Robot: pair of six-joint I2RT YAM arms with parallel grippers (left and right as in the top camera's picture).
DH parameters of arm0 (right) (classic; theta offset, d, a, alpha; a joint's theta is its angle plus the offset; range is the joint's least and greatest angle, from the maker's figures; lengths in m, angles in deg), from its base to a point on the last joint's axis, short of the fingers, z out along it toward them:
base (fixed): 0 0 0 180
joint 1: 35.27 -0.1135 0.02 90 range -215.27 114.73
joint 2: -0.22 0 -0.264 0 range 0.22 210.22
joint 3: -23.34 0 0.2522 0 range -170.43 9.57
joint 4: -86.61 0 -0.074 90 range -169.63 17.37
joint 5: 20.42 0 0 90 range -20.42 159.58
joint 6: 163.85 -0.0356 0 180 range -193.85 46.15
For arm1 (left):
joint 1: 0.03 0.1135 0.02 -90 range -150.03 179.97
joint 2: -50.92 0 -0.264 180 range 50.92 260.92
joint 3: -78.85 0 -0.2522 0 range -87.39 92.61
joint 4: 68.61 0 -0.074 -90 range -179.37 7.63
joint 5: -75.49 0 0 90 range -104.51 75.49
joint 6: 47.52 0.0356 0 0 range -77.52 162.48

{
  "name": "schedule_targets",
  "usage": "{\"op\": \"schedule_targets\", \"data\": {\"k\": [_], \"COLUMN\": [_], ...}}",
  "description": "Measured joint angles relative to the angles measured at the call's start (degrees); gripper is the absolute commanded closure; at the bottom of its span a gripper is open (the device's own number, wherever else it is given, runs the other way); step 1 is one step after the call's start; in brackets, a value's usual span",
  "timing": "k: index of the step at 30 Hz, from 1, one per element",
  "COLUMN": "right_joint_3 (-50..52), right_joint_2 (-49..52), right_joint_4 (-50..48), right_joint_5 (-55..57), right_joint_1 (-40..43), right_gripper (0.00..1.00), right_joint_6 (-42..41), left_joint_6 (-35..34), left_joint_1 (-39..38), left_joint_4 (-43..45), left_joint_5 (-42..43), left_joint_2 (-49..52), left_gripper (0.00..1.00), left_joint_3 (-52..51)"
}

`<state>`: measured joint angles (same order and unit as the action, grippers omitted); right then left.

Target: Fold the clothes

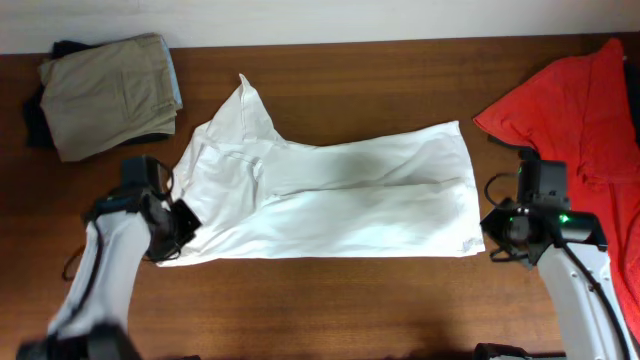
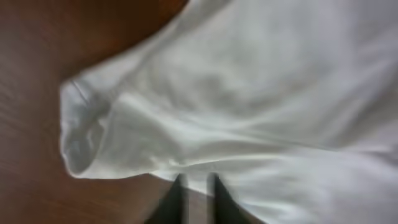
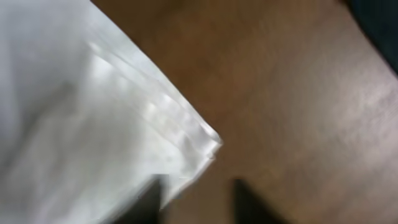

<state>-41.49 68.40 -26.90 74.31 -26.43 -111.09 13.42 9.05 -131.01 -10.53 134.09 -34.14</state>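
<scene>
Large white thin-fabric shirt (image 1: 330, 195) lies flat in the middle of the brown wooden table (image 1: 350, 300). It is laid out as a rough rectangle running left to right. One pointed flap (image 1: 245, 95) sticks out toward the far-left. Dark green patch visible at the top right of the right wrist view.

Folded khaki garment (image 1: 110, 92) sits at the far-left corner, stacked on a dark garment (image 1: 35, 122) whose edge peeks out on the left. Both are well apart from the shirt. Loose red garment (image 1: 585, 110) is spread at the far right and runs off the table edge, near the shirt's right end but not touching it.

Left gripper (image 1: 183, 222) is at the shirt's near-left corner, low over the table. In the left wrist view the picture is blurred. The two dark fingers (image 2: 178, 200) stand close together with only a narrow slot between them, tips right at the shirt's near hem, beside a rounded open sleeve end (image 2: 84, 140). Cannot tell whether cloth is pinched or the tips just meet the edge.

Right gripper (image 1: 497, 225) is just beside the shirt's near-right corner. In the right wrist view the fingers are spread. One finger (image 3: 152, 199) is at the layered white corner (image 3: 208, 143), the other is over bare wood, and nothing is held between them.
</scene>
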Motion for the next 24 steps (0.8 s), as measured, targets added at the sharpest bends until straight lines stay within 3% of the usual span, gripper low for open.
{"op": "schedule_targets", "data": {"k": [1, 2, 4, 12, 20, 24], "right_joint_3": [-1.5, -3.0, -6.3, -20.0, -22.8, -22.8], "right_joint_2": [0.0, 0.0, 0.1, 8.2, 27.3, 36.4], "right_joint_4": [-1.0, -2.4, -4.9, -21.8, -30.1, -33.0], "right_joint_5": [-0.6, -1.5, -3.6, -15.5, -24.6, -25.4], "right_joint_1": [0.0, 0.0, 0.0, 0.0, 0.0, 0.0], "right_gripper": [0.01, 0.01, 0.01, 0.01, 0.01, 0.01], "right_joint_6": [1.0, 2.0, 3.7, 5.7, 4.0, 4.9], "left_joint_6": [-0.1, 0.0, 0.6, 5.6, 7.0, 7.0], "left_joint_1": [0.0, 0.0, -0.2, -7.9, -14.7, -15.0], "left_joint_4": [0.3, 0.4, 0.8, 2.0, 2.8, 2.8], "left_joint_5": [0.0, 0.1, 1.0, 8.7, 10.6, 10.6], "left_joint_2": [-2.2, -3.9, -5.8, -2.2, 18.8, 29.0], "left_gripper": [0.19, 0.07, 0.01, 0.01, 0.01, 0.01], "left_joint_3": [0.2, 0.6, 1.9, 18.1, 39.1, 43.9]}}
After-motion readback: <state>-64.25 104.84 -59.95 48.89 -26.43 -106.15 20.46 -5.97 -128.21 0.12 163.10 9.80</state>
